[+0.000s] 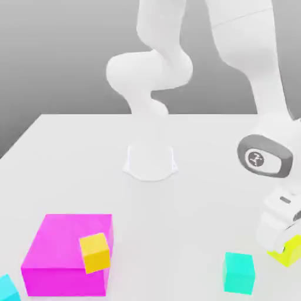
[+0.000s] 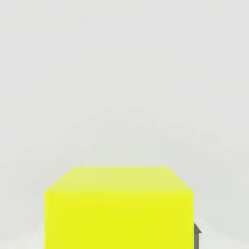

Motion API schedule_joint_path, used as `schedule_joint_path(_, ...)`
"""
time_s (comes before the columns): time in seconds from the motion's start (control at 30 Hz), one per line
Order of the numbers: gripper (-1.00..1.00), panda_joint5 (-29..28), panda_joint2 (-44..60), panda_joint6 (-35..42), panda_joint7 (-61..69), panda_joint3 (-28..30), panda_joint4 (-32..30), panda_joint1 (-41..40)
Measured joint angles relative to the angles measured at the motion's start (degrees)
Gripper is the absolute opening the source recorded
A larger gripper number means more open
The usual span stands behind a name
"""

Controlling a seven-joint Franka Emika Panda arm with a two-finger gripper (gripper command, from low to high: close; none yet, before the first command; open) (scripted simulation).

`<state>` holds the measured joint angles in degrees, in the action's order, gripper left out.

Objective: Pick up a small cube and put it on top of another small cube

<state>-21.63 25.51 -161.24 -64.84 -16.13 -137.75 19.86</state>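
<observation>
My gripper (image 1: 282,246) is low over the table at the exterior view's right, shut on a small yellow cube (image 1: 289,250). In the hand view this yellow cube (image 2: 119,209) fills the near middle, and one dark fingertip (image 2: 196,235) lies flush against its side; the other fingertip is hidden behind the cube. I cannot tell whether the cube rests on the table or is just off it. A small teal cube (image 1: 239,272) sits a short way off, toward the exterior view's left. A small orange cube (image 1: 95,252) leans at the front of a big magenta cube (image 1: 64,258).
The big magenta cube stands at the exterior view's lower left. Another teal cube (image 1: 7,289) is cut off at the left corner. The arm's white base (image 1: 150,161) stands at the back middle of the white table (image 1: 194,200).
</observation>
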Motion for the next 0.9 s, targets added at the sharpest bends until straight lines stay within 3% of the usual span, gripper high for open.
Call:
schedule_joint_path(0.17, -1.00, 7.2, -8.8, 6.5, 5.8, -5.4, -2.1, -4.2)
schedule_joint_path(0.43, -1.00, 10.6, -14.1, 11.4, 21.3, -5.1, -2.5, -12.1)
schedule_joint_path(0.63, -1.00, 16.4, -18.3, 14.1, 35.9, -4.3, -2.9, -17.5)
schedule_joint_path(0.8, -1.00, 11.4, -10.6, 7.0, 34.3, -1.2, -2.7, -16.6)
schedule_joint_path(0.83, 1.00, 10.6, -9.5, 6.0, 33.7, -0.7, -2.6, -16.3)
schedule_joint_path(0.9, 1.00, 10.6, -9.5, 6.0, 33.7, -0.7, -2.6, -16.3)
